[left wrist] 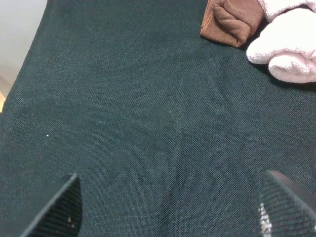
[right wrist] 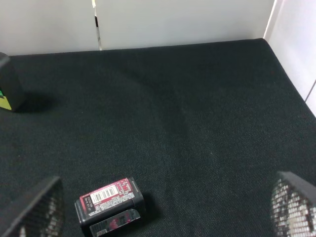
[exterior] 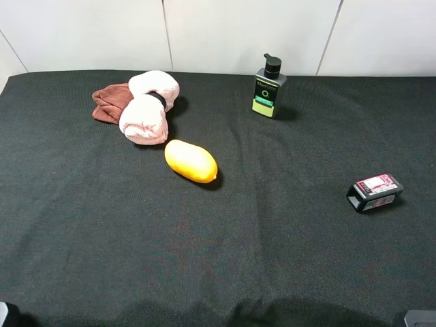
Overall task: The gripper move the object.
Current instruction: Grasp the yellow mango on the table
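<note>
Left gripper (left wrist: 170, 210) stands wide, both dark fingertips at the edges of its wrist view with nothing but black tablecloth (exterior: 204, 259) between them; right gripper (right wrist: 163, 210) likewise spread and empty, a small black box (right wrist: 109, 207) with a pink barcode label lying just beside its span; neither claw shows in the high view, only arm parts at the near corners. Yellow-orange mango (exterior: 191, 161) lies on its side left of the table's middle, just beside the rolled pink towel (exterior: 146, 109), apart from it by a thin shadow; brown cloth (exterior: 109, 102) against the towel's left side; pump bottle (exterior: 269, 87) upright near the far edge, well apart. Left wrist view takes in towel and brown cloth but not the fruit. Step judged: the approach, not yet begun; mango untouched. Next move likely falls to the left arm, the nearer one: reach forward and right to the mango, bring the spread jaws down across the fruit's narrow width, close gently; smooth rounded skin may roll or slip; towel close enough to snag.
</note>
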Action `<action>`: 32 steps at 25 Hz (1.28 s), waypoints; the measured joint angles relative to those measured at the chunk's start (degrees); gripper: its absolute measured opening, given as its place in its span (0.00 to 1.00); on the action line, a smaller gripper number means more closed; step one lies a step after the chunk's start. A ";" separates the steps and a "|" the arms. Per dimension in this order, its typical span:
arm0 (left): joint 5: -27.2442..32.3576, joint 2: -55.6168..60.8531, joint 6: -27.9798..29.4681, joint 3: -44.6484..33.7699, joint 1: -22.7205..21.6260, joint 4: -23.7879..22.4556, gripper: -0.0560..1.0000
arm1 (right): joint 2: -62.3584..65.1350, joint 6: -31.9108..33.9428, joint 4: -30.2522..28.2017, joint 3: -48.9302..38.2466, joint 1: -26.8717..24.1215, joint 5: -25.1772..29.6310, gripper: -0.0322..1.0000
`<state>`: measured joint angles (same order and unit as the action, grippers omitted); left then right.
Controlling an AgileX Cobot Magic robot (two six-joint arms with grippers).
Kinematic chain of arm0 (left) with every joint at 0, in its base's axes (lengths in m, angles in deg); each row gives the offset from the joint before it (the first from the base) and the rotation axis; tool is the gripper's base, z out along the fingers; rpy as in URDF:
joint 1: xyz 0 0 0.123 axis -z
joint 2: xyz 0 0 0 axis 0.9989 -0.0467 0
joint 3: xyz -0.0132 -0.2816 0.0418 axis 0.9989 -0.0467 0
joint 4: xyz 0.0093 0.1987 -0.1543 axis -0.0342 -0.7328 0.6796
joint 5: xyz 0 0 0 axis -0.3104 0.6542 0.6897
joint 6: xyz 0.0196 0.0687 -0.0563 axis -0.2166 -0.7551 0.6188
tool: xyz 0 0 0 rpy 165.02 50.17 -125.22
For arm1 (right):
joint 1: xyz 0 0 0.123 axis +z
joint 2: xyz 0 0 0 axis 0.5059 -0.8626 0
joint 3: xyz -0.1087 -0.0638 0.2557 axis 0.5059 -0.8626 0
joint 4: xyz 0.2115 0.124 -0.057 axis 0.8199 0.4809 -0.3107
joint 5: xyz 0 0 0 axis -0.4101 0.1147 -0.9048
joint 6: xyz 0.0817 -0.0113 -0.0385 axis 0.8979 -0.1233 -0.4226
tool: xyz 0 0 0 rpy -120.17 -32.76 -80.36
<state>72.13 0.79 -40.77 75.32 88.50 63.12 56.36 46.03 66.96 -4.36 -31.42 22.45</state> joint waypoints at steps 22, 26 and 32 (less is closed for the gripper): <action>0.00 0.00 0.05 0.00 0.00 0.00 0.78 | 0.00 0.00 0.00 0.00 0.00 0.00 0.64; 0.00 0.00 0.05 0.00 0.00 0.00 0.78 | 0.00 0.00 0.00 0.00 0.00 0.00 0.64; 0.00 0.00 0.00 0.00 0.00 0.00 0.78 | 0.00 0.00 0.00 0.00 0.00 0.00 0.64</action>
<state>72.13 0.79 -40.76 75.32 88.50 63.12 56.36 46.03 66.96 -4.36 -31.42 22.45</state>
